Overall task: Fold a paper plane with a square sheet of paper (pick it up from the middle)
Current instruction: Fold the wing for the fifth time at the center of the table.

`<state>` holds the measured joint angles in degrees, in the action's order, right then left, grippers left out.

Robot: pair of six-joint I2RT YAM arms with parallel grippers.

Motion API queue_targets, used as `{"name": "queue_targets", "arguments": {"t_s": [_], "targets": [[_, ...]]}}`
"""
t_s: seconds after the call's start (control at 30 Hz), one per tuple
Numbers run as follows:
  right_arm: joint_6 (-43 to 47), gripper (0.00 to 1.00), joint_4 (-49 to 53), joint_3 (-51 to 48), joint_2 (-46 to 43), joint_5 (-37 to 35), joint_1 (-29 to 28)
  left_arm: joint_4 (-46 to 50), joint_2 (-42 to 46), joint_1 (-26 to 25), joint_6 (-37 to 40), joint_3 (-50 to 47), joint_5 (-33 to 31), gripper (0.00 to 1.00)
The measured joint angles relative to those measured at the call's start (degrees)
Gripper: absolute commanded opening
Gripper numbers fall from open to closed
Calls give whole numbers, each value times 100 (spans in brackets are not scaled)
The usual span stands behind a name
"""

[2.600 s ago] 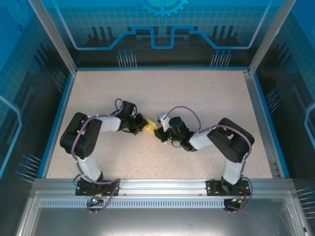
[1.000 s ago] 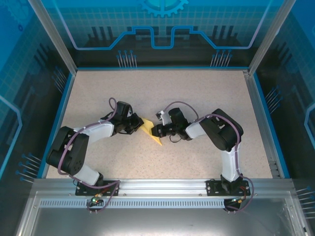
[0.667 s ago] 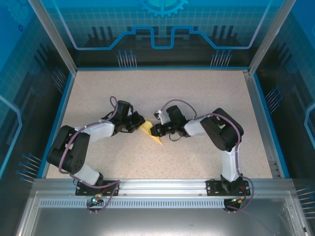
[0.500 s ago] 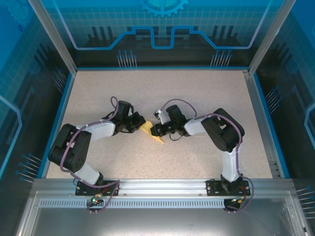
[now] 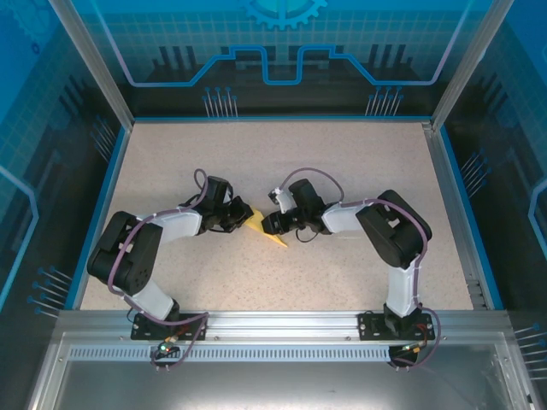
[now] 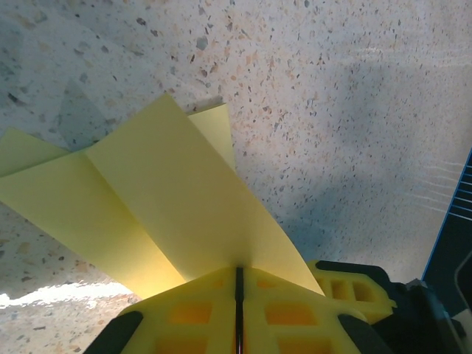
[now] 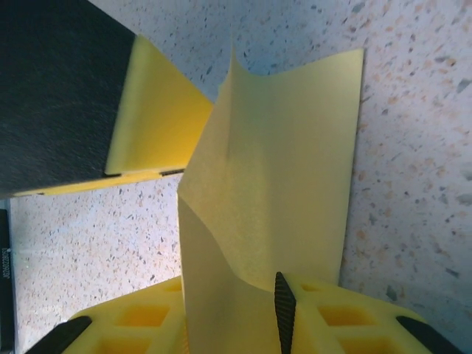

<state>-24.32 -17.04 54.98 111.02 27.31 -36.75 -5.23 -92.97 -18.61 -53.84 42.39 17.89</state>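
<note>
Paper (image 5: 267, 232): pale yellow, partly folded, low over the speckled table (image 5: 359, 162), directly between the two gripper tips. Left gripper (image 5: 244, 220) sits at the paper's left end. Seen from its wrist, the yellow pads (image 6: 199, 310) are pressed together on the sheet (image 6: 162, 214), which fans out ahead of the fingertips in layered flaps meeting at a crease. Right gripper (image 5: 270, 225) faces it from the opposite end, the two tips close together. From its wrist, the paper (image 7: 280, 169) rises straight ahead of the pads (image 7: 346, 313), filling the wide gap between them. Cannot tell whether they pinch the sheet. The left gripper's finger (image 7: 158, 118) stands just ahead, beside the sheet's edge.
</note>
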Motion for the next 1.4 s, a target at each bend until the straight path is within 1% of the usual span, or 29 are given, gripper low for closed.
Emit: {"name": "queue_targets", "arguments": {"t_s": [0.1,0.27,0.4,0.7,0.97,1.4], "targets": [[-2,31,-9,0,-81,-35,0,17,-4,0,0,20,20,11],[-7,20,-2,0,-109,-22,0,17,-4,0,0,26,48,11],[-31,14,-57,0,-46,87,0,20,2,0,0,26,59,11],[-129,12,-96,103,387,586,4,20,535,0,28,-146,37,12],[-155,11,-55,487,612,1051,9,24,542,0,48,-208,35,12],[-107,11,680,1032,946,1375,15,-83,529,52,109,-457,-118,9]]}}
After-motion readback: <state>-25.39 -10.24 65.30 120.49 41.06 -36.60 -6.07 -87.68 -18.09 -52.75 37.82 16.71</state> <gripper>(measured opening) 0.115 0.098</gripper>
